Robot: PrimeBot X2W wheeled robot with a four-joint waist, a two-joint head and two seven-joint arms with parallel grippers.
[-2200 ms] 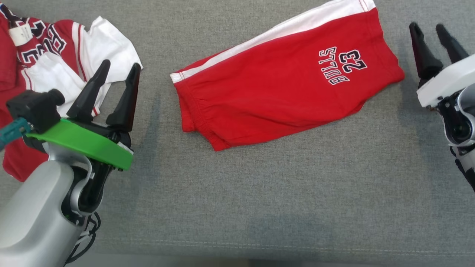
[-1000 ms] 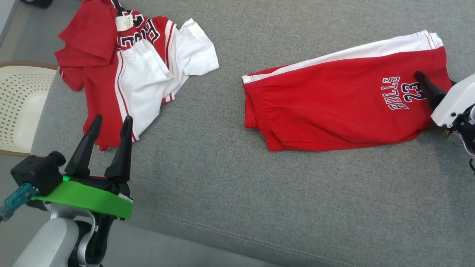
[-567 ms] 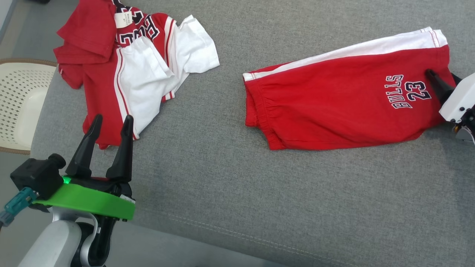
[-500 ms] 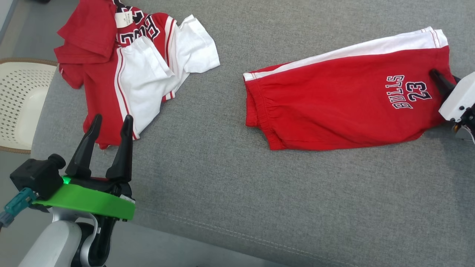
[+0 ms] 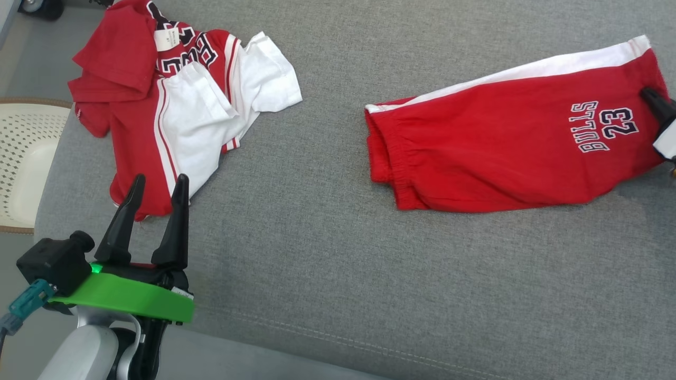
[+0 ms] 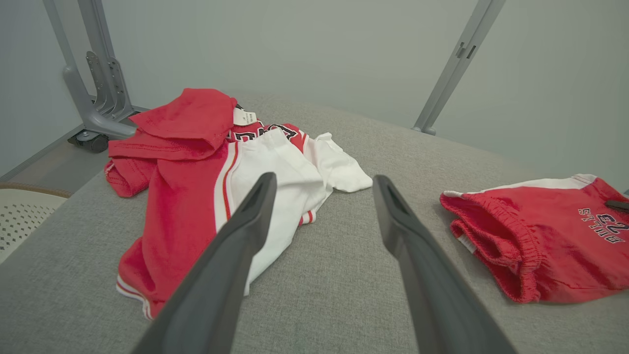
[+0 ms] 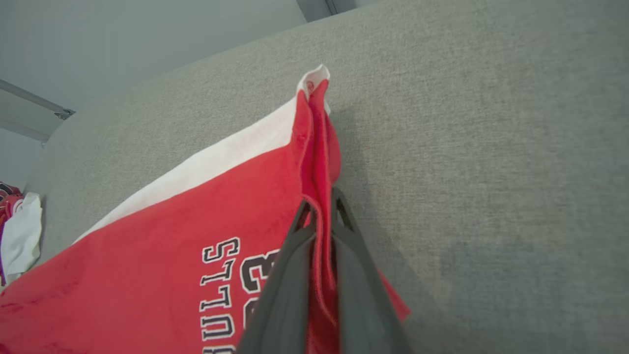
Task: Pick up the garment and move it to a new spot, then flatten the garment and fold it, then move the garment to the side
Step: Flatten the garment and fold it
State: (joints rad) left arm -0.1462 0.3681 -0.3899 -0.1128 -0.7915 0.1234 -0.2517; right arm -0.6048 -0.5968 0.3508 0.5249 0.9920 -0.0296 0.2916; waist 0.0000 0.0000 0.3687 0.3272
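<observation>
Shorts (image 5: 501, 153) stretch leftward from the right end effector (image 7: 322, 204), which pinches their hem (image 7: 319, 123); the left end effector (image 5: 160, 182), spread, sits well apart.

We log the bench (image 5: 327, 264) as grey woven upholstery, matt and coarse-grained, with one stitched seam. The shorts (image 5: 491, 153), pinched at the hem in the right tool (image 7: 322, 201), are soft red knit cloth: matt, slightly fuzzy, with a white side panel and a ruched waistband. That tool's fingers (image 7: 285, 295) look like smooth dark matt plastic. The jersey (image 5: 174, 105) ahead of the left tool (image 5: 160, 180) is the same matt knit, with a pale label (image 5: 168, 38). The left tool sits on a glossy green plastic plate (image 5: 127, 301). The forearm (image 5: 79, 353) behind is satin silver. The basket (image 5: 21, 153) to its left is cream perforated plastic.
</observation>
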